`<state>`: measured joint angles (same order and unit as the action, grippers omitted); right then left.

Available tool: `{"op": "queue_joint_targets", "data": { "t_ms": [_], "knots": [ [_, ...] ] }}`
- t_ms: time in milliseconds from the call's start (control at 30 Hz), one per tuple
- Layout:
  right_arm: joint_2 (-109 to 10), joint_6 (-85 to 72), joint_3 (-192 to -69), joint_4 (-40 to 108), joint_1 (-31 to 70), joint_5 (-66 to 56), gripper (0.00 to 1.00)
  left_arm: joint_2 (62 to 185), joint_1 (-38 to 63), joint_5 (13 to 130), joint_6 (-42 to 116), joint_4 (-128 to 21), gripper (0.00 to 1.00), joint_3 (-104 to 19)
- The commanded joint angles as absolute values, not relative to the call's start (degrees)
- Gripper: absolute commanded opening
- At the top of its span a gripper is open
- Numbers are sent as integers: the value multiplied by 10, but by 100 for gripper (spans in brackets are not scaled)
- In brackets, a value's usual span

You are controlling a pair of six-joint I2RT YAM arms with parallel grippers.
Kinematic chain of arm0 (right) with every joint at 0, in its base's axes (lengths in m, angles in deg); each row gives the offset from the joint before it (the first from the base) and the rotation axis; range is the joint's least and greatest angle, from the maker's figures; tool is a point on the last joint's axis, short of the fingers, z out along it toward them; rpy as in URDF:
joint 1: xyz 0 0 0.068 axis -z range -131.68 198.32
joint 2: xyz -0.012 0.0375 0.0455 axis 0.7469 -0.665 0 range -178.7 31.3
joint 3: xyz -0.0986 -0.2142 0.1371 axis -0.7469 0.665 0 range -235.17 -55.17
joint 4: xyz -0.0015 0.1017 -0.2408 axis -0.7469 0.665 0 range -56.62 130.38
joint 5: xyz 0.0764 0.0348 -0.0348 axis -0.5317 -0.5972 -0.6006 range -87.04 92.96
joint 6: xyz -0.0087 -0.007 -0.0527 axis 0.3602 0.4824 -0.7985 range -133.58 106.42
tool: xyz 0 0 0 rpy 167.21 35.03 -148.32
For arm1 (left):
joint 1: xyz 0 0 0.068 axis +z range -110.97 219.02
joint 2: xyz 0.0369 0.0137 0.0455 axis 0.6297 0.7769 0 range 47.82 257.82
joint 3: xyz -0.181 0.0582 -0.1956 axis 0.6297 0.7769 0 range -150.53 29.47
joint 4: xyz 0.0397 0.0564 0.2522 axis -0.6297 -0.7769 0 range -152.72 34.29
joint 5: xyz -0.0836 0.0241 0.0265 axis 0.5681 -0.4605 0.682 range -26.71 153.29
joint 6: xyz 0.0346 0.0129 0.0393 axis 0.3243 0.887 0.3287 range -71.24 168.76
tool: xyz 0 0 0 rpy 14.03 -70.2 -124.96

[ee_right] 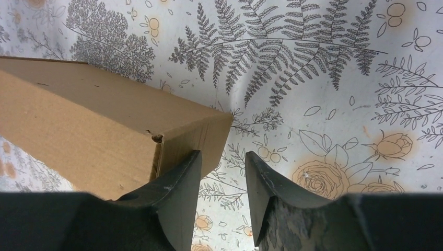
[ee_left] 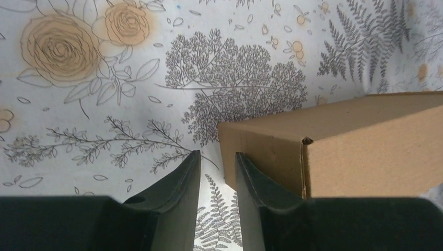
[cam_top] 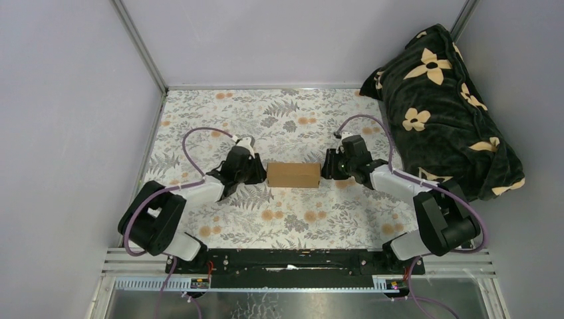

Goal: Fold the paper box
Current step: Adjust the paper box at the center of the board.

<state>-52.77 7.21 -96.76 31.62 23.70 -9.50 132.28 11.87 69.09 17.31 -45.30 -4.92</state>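
Looks to me like folding mostly done: plain brown cardboard box [cam_top: 293, 175] sits closed, mid floral-print tabletop [cam_top: 279, 113], right between both arms. I'd call this last step, squaring up end flaps. Next move, my guess: open both claws and back away from box. Left claw [ee_left: 218, 154] part spread, nothing between fingers, one finger right at box end, can't tell if touching. Right claw [ee_right: 223, 153] same deal, mirrored.

We see a small brown paper box [cam_top: 293, 175]. It is plain and folded up, all closed. It lies flat in the middle of the flowery bench [cam_top: 279, 113], turned sideways.
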Motion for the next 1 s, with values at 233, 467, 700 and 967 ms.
{"op": "queue_joint_targets", "data": {
  "t_ms": [233,467,700,967],
  "knots": [
    [-433,69,-951,375,183,48,48,1267,49,581,144,-460,40,-17],
    [-374,66,-985,443,183,79,49,1170,55,541,142,-578,41,-46],
    [-360,61,-1028,449,181,7,49,1121,55,580,143,-617,41,-92],
    [-397,61,-1052,452,161,-16,49,1156,53,608,145,-593,41,-106]
  ]
}}
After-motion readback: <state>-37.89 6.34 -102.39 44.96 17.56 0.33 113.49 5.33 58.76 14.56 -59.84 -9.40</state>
